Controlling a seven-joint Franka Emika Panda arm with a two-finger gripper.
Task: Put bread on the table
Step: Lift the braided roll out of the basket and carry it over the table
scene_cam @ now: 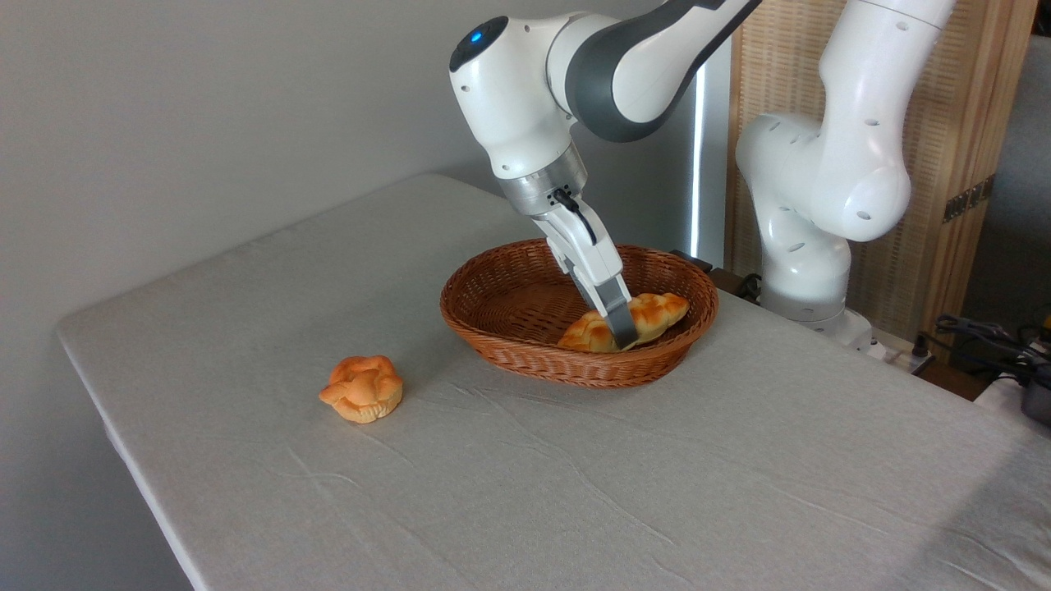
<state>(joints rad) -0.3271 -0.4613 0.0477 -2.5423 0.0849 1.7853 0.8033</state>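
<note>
The bread (657,310), a long braided loaf in pale yellow with toasted orange bumps, lies slanted in the right half of the brown wicker basket (525,349). My gripper (622,332) reaches down into the basket at the loaf's middle. Its near finger (620,316) lies across the front of the loaf, and the far finger is hidden behind it. How wide the jaws stand does not show. The table (657,492) is covered by a wrinkled light grey cloth and carries the basket.
A small round orange knotted bun (362,388) sits on the cloth to the left of the basket. The arm's white base (809,271) stands off the table's far right edge, with cables (985,341) beside it.
</note>
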